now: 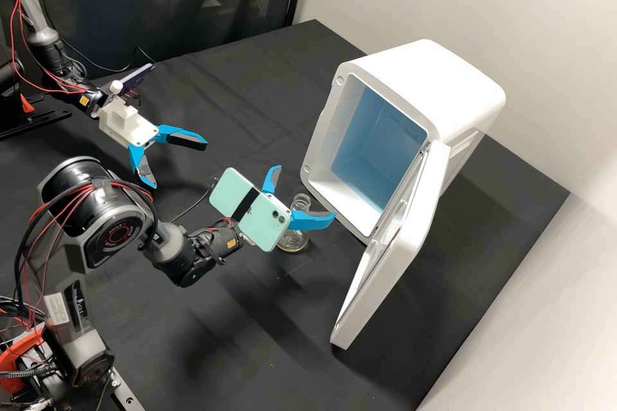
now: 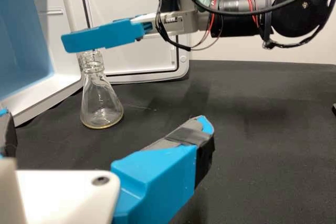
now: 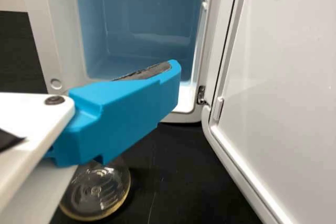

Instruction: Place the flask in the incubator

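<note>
Left wrist view: clear conical glass flask [image 2: 100, 103]; smooth white incubator [image 2: 42, 93].

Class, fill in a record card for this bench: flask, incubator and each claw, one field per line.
flask: upright on the black bench, just outside the incubator's opening
incubator: door swung open, pale blue inside
right claw: open, astride the flask's neck
left claw: open, holding nothing, away from the flask
task state: flask not yet inside

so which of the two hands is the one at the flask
The right hand, with the mint phone mounted behind it: its open fingers flank the flask. The left hand hangs open farther back, apart from it.
</note>
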### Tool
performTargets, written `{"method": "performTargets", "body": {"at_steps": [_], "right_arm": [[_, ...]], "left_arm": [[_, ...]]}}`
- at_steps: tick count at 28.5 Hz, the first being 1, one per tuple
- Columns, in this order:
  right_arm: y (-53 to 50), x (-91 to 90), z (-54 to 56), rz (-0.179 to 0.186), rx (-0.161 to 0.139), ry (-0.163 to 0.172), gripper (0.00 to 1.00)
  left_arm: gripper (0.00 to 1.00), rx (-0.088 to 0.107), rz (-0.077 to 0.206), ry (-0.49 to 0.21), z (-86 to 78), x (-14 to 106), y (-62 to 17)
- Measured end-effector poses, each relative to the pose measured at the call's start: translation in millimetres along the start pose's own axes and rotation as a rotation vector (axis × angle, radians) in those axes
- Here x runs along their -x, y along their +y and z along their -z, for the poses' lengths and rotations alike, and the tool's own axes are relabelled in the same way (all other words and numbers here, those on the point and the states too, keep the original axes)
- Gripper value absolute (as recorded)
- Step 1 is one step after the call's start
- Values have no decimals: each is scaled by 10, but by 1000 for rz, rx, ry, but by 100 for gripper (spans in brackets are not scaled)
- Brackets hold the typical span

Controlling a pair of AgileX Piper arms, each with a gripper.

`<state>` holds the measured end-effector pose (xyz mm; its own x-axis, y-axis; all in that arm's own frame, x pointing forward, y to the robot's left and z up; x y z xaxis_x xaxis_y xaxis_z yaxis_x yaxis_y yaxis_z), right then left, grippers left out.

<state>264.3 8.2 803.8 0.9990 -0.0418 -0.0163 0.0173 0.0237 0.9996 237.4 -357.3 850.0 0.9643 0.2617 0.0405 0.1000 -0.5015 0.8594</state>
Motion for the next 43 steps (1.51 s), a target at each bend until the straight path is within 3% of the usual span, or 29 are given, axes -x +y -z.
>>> {"method": "performTargets", "body": {"at_steps": [12, 20, 24, 29, 43], "right_arm": [[-291, 10, -32, 101, 5, -2, 100], [-522, -16, -78, 169, 19, -41, 100], [-566, -63, -107, 173, 26, -57, 100], [-572, -154, -108, 148, 17, -63, 100], [-579, -293, -63, 127, 12, -45, 100]], "left_arm": [[100, -5, 2, -7, -3, 1, -2], [100, -5, 2, -7, -3, 1, -2], [100, -5, 2, -7, -3, 1, -2], [100, -6, -3, -8, -3, -10, 11], [100, -7, -5, -8, -3, -14, 17]]}}
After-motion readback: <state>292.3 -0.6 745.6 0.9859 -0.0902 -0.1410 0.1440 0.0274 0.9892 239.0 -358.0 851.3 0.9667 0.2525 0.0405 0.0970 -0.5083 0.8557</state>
